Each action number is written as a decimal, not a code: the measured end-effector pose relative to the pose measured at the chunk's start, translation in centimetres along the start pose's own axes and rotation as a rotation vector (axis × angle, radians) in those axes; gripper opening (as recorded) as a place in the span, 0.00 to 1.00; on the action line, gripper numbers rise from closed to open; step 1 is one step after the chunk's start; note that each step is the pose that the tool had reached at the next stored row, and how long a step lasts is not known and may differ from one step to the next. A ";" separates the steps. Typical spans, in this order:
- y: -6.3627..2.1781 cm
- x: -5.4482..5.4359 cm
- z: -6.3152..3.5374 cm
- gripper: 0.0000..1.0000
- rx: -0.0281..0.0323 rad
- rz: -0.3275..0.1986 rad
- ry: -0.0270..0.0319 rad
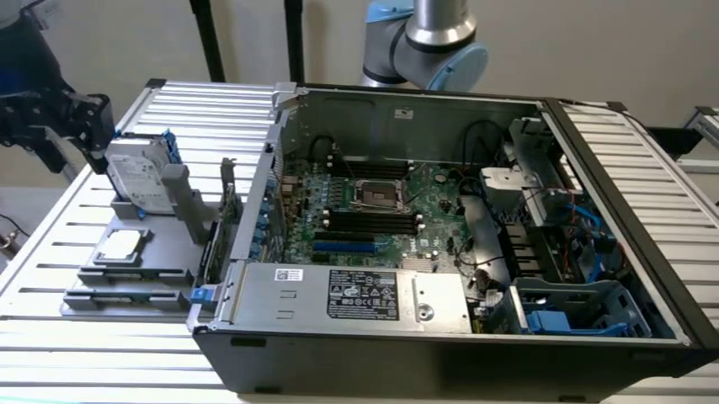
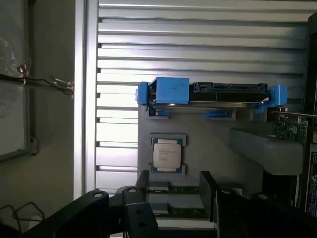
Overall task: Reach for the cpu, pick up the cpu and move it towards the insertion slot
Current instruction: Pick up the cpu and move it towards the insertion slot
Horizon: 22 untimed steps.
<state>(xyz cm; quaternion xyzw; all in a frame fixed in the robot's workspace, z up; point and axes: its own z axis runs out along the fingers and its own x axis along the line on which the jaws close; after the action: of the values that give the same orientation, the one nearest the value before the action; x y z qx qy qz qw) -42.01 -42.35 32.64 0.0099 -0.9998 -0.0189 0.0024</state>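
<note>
Spread wide and empty, our gripper (image 2: 174, 182) hangs over the cpu (image 2: 166, 154), which lies flat in its grey tray (image 2: 210, 144) just short of the hard drive (image 2: 213, 94), and we judge the reach in hand, calling for a centred descent, with the insertion slot (image 1: 380, 195) well apart.

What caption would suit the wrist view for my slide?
Wrist view: the cpu lies flat on a grey holder, beside a hard drive with blue rails.
</note>
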 end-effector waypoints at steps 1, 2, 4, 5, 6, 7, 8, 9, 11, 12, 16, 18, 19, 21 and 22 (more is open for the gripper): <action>-0.01 0.0 0.19 0.59 -0.0001 0.000 0.0000; -0.01 0.0 0.38 0.59 -0.0001 0.000 0.0001; -0.03 0.0 0.74 0.65 0.0000 0.000 0.0001; -0.04 0.0 0.92 0.65 0.0000 0.000 0.0002; -0.05 0.1 1.10 0.65 0.0000 0.000 0.0002; -0.06 0.1 1.28 0.65 -0.0001 0.000 0.0000; -0.08 0.1 1.46 0.65 -0.0001 -0.001 0.0001; -0.10 0.1 1.65 0.65 -0.0001 -0.001 0.0001; -0.12 0.1 2.01 0.65 -0.0001 -0.001 0.0001; -0.14 0.1 2.19 0.65 -0.0001 -0.001 0.0002; -0.19 0.0 2.91 0.65 0.0000 -0.001 0.0002; -0.23 0.0 3.28 0.65 0.0000 -0.002 0.0002; -0.25 0.1 3.46 0.65 0.0000 -0.002 0.0002; -0.30 0.1 3.82 0.65 0.0000 -0.002 0.0002; -0.33 0.1 4.00 0.65 -0.0001 -0.002 0.0002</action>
<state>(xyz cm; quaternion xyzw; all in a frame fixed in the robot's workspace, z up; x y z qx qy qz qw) -42.08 -42.54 28.63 0.0107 -0.9998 -0.0190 0.0025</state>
